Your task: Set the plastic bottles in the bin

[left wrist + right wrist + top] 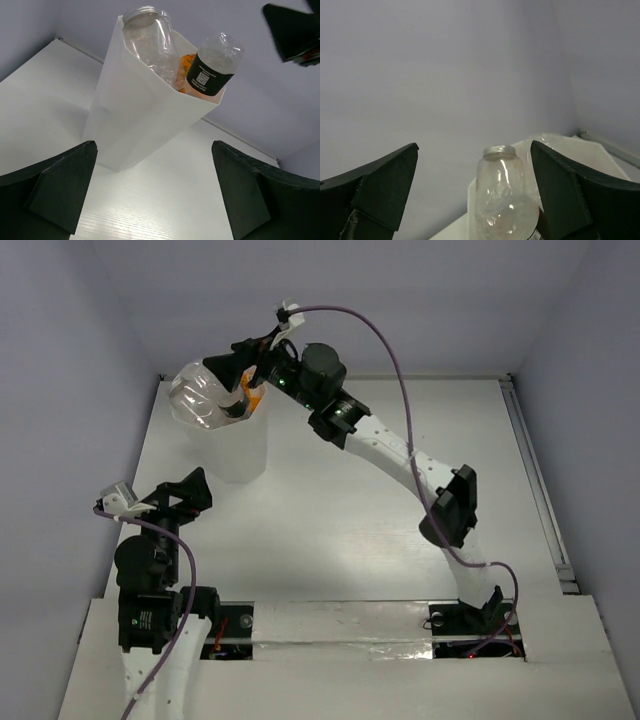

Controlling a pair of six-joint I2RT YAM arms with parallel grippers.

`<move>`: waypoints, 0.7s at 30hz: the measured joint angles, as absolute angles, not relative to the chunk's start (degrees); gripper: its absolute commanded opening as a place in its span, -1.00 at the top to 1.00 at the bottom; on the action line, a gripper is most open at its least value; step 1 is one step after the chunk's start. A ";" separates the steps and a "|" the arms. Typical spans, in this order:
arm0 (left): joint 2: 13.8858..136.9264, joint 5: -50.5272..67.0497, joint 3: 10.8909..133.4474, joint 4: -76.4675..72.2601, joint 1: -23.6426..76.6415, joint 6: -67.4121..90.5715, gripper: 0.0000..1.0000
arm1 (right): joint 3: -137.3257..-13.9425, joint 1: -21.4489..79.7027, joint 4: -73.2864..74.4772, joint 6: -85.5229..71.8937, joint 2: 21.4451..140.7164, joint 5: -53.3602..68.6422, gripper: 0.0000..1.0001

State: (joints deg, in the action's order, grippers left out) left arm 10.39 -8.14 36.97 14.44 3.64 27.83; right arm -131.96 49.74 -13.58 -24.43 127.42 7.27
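Note:
The bin (240,445) stands at the table's far left, a tall translucent white container. Several plastic bottles stick out of its top: a large clear bottle (150,40) leaning toward the left rim, a bottle with a black label (215,62), and an orange one (187,65) between them. My right gripper (228,388) hovers open just above the bin, and the clear bottle (505,195) shows below between its fingers without touching them. My left gripper (200,492) is open and empty, low over the table in front of the bin (135,115).
Purple-grey walls close in the white table (380,520) at the back and sides. A metal rail (535,480) runs along the right edge. The right arm stretches diagonally across the table from its base at the near right.

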 measured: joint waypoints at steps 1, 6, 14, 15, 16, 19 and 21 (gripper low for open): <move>10.39 -7.92 36.95 14.46 3.64 27.79 -0.98 | -130.45 49.74 -13.58 -24.05 124.31 6.79 -0.99; 10.39 -6.28 36.58 13.96 2.83 27.33 -0.98 | -115.59 49.74 -15.84 -22.65 110.06 3.97 -0.79; 10.41 -2.48 35.55 12.64 2.37 26.30 -0.98 | -69.71 49.63 -25.36 -23.00 76.62 -0.84 1.00; 10.44 -2.17 35.51 12.36 2.37 26.17 -0.98 | -64.12 49.63 -25.56 -22.94 71.88 -1.85 1.00; 10.44 -1.91 35.46 12.19 2.37 26.11 -0.98 | -59.11 49.63 -25.74 -22.87 67.16 -2.87 0.97; 10.48 -0.86 35.20 11.81 2.37 25.91 -0.98 | -45.69 49.63 -24.93 -22.98 52.49 -6.55 0.60; 10.74 0.05 35.18 11.68 2.37 25.80 -0.98 | -39.38 49.58 -22.68 -23.73 43.13 -9.10 0.16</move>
State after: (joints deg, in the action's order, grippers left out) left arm 10.74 0.05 35.18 11.68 2.37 25.80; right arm -39.38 49.58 -22.68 -23.73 43.13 -9.10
